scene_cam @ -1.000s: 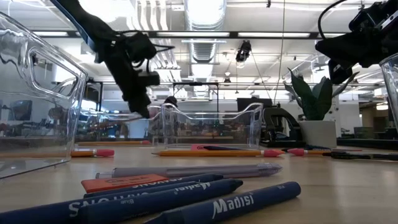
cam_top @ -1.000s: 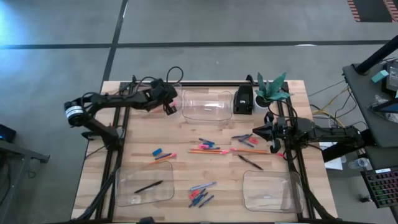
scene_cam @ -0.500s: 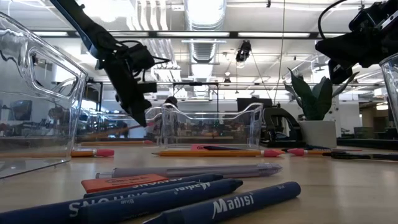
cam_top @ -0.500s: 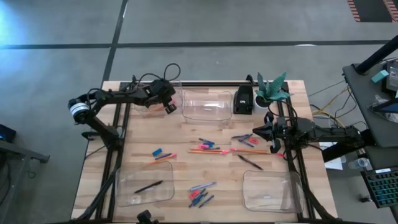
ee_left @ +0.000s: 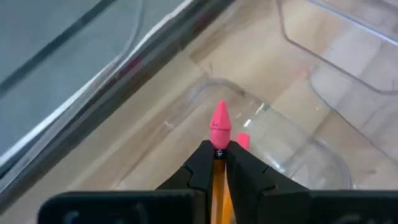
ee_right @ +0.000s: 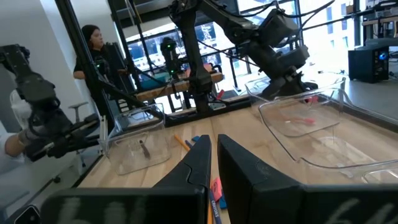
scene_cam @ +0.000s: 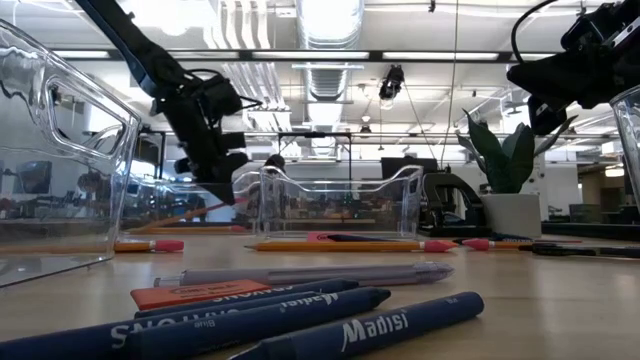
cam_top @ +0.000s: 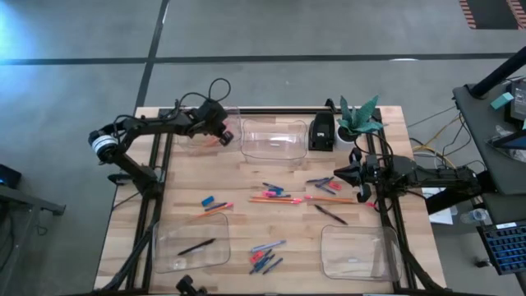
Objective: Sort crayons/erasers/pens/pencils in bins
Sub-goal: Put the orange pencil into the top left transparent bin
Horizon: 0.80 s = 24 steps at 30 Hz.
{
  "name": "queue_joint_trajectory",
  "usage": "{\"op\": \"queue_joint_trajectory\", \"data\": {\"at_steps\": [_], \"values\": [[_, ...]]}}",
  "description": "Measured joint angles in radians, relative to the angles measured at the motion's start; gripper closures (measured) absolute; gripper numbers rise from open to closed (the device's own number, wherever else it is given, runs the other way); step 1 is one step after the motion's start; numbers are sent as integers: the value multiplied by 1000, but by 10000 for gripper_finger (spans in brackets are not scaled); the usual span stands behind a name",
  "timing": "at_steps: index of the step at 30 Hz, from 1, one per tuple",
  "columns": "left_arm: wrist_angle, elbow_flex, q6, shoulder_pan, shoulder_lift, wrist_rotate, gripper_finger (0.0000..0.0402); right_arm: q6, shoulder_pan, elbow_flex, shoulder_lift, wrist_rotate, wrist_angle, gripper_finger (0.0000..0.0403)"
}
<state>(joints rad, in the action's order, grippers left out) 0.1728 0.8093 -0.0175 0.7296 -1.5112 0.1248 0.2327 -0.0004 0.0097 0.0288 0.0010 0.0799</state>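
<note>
My left gripper [ee_left: 219, 163] is closed on a long, thin orange pencil with a pink end [ee_left: 219, 121], held above the clear plastic rectangular bin [cam_top: 196, 138] at the far left corner of the pale wooden table [cam_top: 288, 177]; the pink tip projects just past my fingertips, and something pink already lies in that bin. My right gripper [cam_top: 338, 175] waits near the table's right edge with its fingers shut and nothing seen between them. The remaining pencils [cam_top: 292, 200] lie mid-table among slim dark pens [cam_top: 331, 215], while short blue crayons [cam_top: 265, 261] and a small pink-red eraser lie nearer the front. I judge a pencil light and stiff, with a smooth painted shaft that may slip or pivot between narrow fingers; a hold near the middle, square across the shaft, would balance it best. My present hold sits close to the pink end, so most of the length hangs behind the jaws and the pencil tilts, as the low view shows [scene_cam: 185, 214]. Erasers, by contrast, look chunky and grippy, best pinched across their short sides.
</note>
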Motion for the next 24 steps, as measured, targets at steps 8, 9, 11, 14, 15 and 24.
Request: {"op": "queue_joint_trajectory", "data": {"at_steps": [8,9,11,14,15,24], "values": [[0,0,-105,37,-2,4,385,0,0,0,0,0,0,380],[-1,0,-106,37,-6,4,385,0,0,0,0,0,0,380],[-1,0,-106,37,-18,4,385,0,0,0,0,0,0,380],[-1,-1,-107,37,-48,4,385,0,0,0,0,0,0,380],[-1,-1,-107,37,-59,4,385,0,0,0,0,0,0,380],[-27,8,-107,37,-92,9,384,0,0,0,0,0,0,380]]}}
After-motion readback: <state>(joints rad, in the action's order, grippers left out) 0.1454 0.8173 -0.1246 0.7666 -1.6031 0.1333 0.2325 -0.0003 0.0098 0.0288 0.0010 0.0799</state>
